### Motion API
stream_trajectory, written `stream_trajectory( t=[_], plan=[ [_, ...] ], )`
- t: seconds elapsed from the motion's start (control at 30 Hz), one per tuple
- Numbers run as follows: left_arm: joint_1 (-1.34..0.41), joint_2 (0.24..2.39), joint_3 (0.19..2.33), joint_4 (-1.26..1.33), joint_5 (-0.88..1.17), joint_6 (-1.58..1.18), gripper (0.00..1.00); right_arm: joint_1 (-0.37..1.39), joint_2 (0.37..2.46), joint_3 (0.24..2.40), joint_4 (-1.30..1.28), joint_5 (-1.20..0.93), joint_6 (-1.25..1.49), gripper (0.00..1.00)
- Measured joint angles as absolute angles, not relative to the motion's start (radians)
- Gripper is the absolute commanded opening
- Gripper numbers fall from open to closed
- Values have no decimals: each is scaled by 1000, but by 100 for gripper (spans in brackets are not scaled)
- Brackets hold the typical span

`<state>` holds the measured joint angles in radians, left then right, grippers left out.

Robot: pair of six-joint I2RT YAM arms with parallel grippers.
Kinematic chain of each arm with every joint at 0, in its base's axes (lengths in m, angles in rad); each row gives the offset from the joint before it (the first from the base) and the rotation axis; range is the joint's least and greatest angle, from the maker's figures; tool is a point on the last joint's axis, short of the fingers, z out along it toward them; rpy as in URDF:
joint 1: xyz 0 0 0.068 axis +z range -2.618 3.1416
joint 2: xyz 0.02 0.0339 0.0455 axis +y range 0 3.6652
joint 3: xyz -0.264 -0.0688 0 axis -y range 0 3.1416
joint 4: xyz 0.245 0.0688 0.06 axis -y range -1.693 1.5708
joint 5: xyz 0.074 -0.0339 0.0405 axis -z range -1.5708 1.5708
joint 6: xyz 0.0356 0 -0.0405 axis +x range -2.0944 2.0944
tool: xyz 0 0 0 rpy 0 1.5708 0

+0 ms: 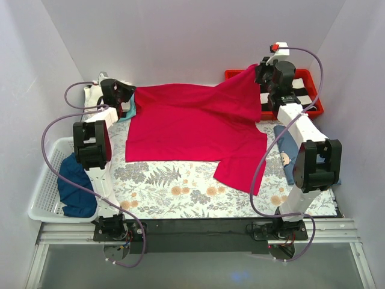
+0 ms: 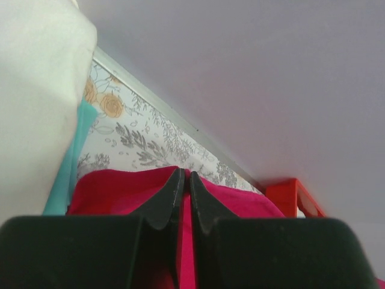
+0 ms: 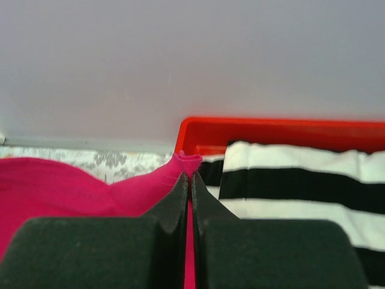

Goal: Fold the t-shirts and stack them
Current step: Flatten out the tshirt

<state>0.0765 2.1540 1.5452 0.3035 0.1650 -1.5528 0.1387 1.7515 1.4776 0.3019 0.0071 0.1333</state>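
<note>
The crimson t-shirt (image 1: 192,132), spread on the worktop (image 1: 168,192) with its long axis running left to right, was pinched at its far edge by the left tool (image 1: 131,96) and right tool (image 1: 260,73) (both clamped on cloth), which, it was judged, should be drawn nearward evenly and taut.

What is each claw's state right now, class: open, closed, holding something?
Left claw: closed, pinching the red t-shirt at its far left edge.
Right claw: closed, pinching the same red t-shirt's far right corner.
</note>
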Motion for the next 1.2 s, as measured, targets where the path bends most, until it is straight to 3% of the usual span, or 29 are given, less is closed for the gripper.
stream_trajectory(
  t=[0.4,0.8,1.2],
  plan=[
    [76,2087,1403,170,153,-1571,0,138,1641,1245,239,-7,180,1],
    [76,2028,1396,111,167,-1566,0,131,1598,1264,203,-7,179,1],
    [76,1569,1446,95,270,-1453,0,130,1224,1341,112,-30,144,1]
  ],
)
